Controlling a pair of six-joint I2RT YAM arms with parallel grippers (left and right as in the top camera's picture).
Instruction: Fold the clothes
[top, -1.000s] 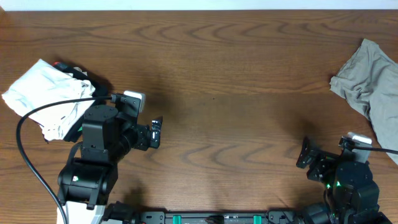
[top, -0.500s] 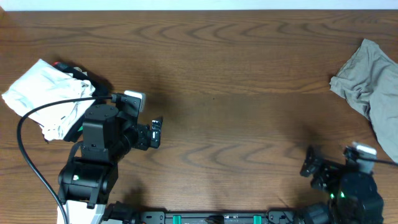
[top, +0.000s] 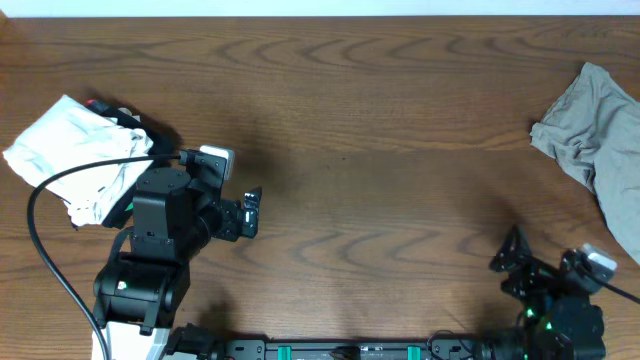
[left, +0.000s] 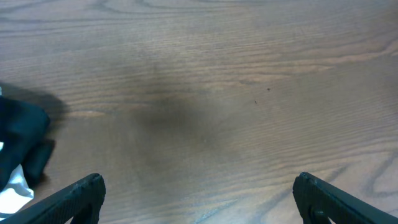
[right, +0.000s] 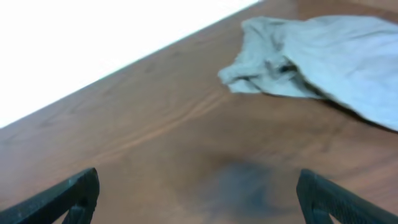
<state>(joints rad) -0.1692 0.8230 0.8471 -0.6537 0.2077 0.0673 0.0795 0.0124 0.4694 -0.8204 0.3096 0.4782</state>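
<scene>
A folded white garment (top: 70, 155) lies at the far left of the table, with black (top: 148, 132) and red (top: 97, 104) fabric at its upper right edge. A crumpled khaki-grey garment (top: 595, 135) lies at the far right; it also shows in the right wrist view (right: 323, 56). My left gripper (top: 252, 212) is open and empty over bare wood just right of the white pile; its fingers show in the left wrist view (left: 198, 199). My right gripper (top: 512, 262) is open and empty near the front right edge, well below the khaki garment; its fingers show in the right wrist view (right: 198, 199).
The brown wooden table (top: 360, 130) fills the view. A black cable (top: 45, 195) loops over the white garment to the left arm. The table's far edge meets a white wall (right: 93, 43). A black and white fabric edge shows at the left (left: 18, 149).
My right arm has drawn back toward the front right corner of the table and turned. The left arm and the garments have not moved.
</scene>
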